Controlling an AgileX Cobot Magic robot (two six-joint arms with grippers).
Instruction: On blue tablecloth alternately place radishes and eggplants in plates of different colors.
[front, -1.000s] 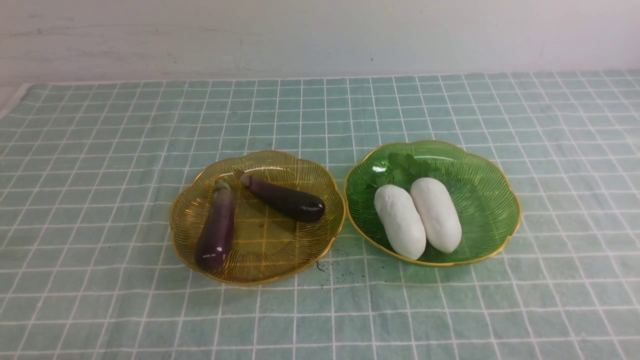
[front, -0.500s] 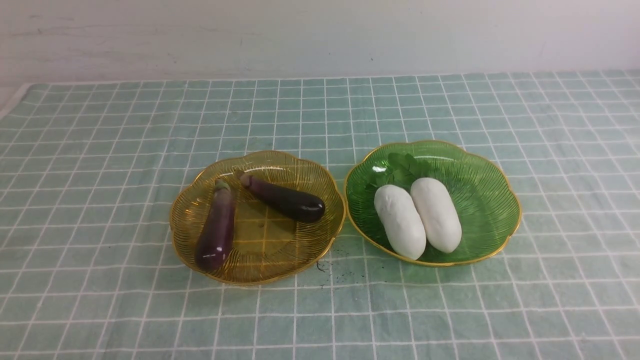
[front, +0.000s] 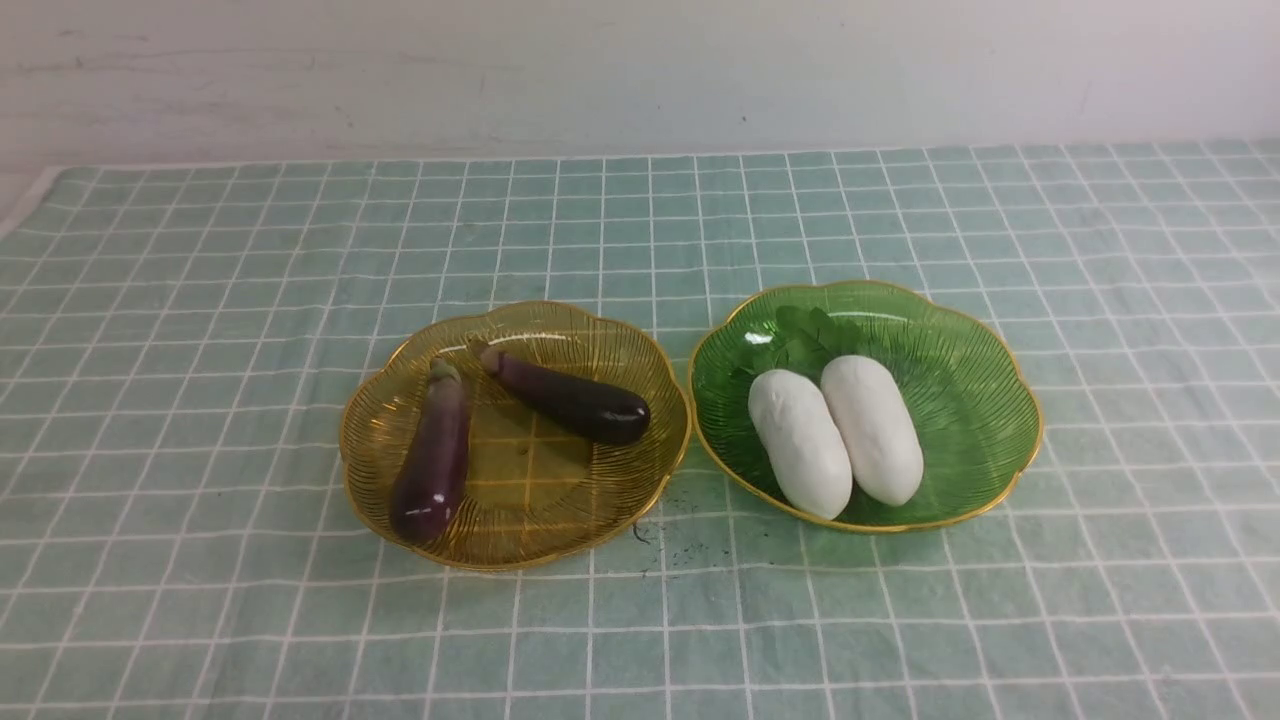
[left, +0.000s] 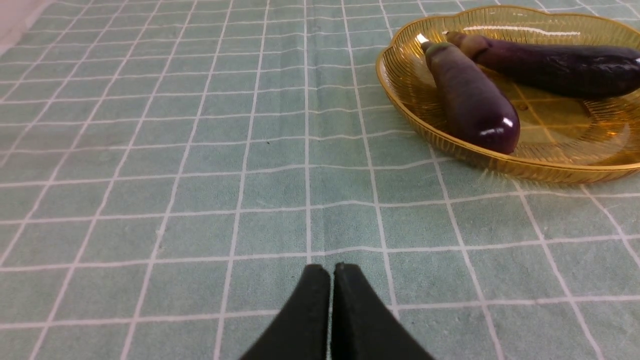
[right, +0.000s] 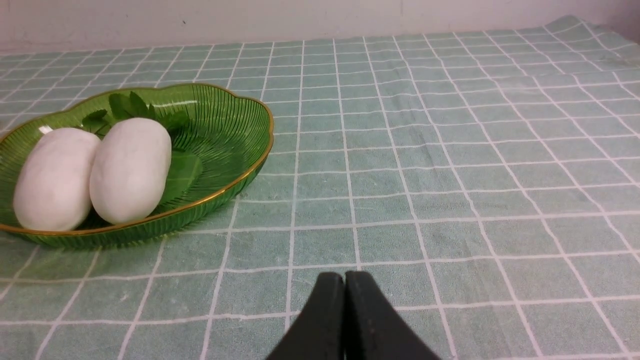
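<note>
Your left gripper (left: 331, 270) has its black fingers (left: 312, 300) pressed together on nothing, low over the pale teal-blue grid-lined tablecloth (left: 200, 150); your right gripper (right: 345, 277) is the same, fingers (right: 367, 315) together and empty. Out from the left one sits the amber-yellow ribbed plastic plate (front: 520, 500) with gold rim, holding both slim dark-purple eggplants (front: 432, 455), stems close, bodies angled apart. Just beside it, the green ribbed plate (front: 960, 360) holds both white oblong radishes (front: 800, 442), touching side by side, leaf tufts toward the wall. Since the earlier frames nothing has shifted.
</note>
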